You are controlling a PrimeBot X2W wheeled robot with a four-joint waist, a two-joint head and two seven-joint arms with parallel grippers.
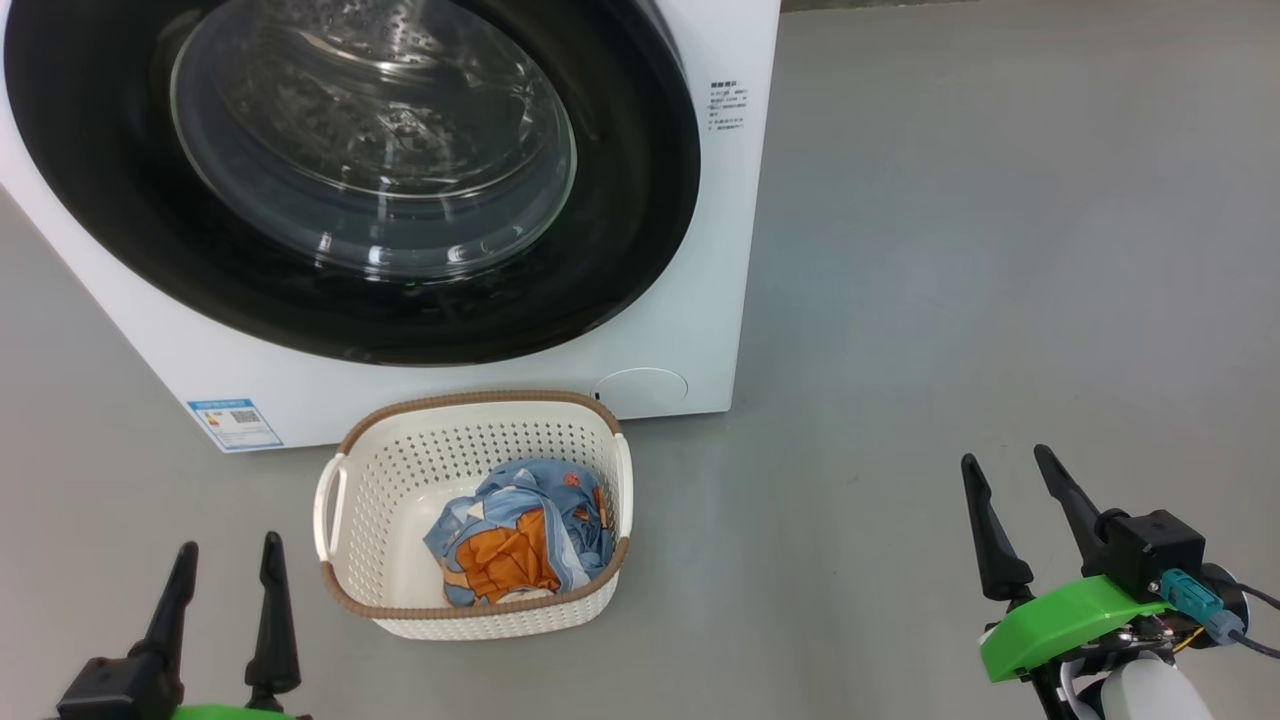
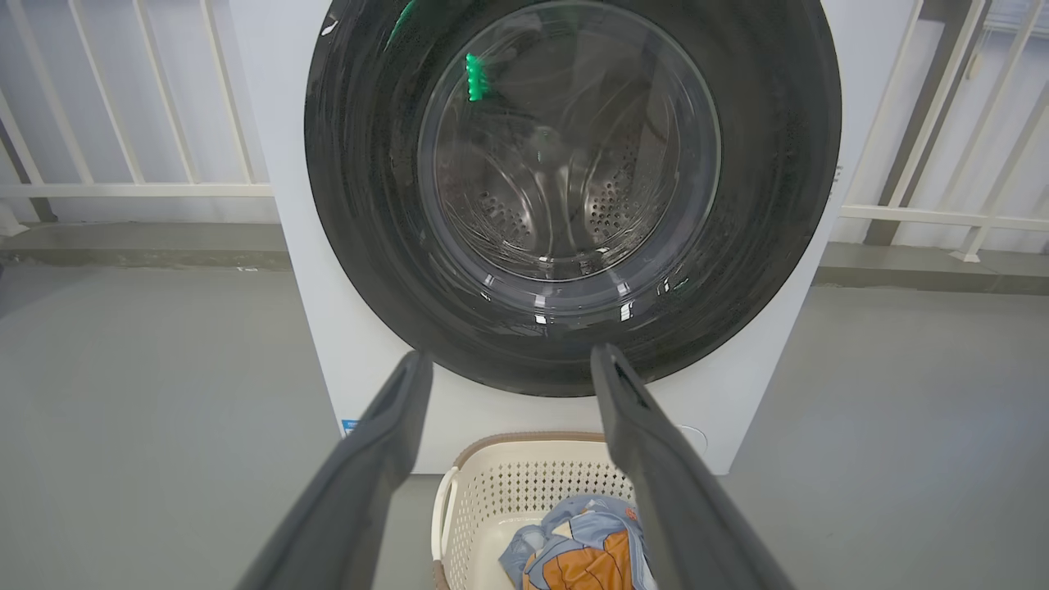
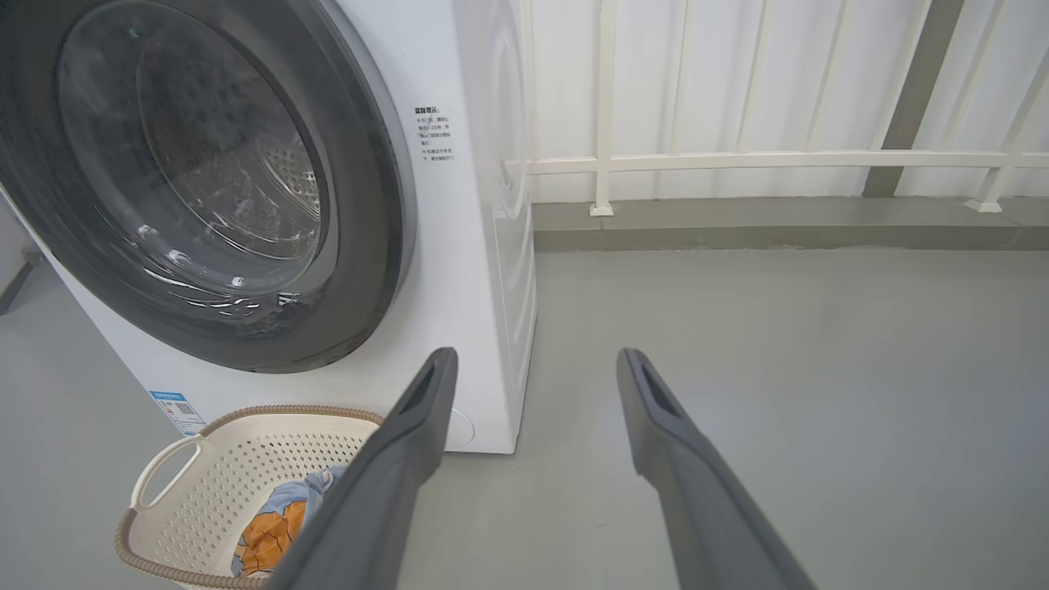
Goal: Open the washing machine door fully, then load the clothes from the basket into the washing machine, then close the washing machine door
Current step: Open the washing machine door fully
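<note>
Basket (image 1: 500, 622) between left tool (image 1: 229, 545) and right tool (image 1: 1005, 456), nearer left; both spread, empty.

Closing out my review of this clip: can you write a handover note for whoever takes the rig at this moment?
Left gripper: jaws open, empty, left of the basket.
Right gripper: jaws open, empty, over the floor to the basket's right.
Washing machine door: shut on the washing machine.
Basket: on the floor in front of the machine, below the door, with the clothes inside it.
Done: nothing yet.
Left: open the door fully, load the clothes, close the door.
</note>
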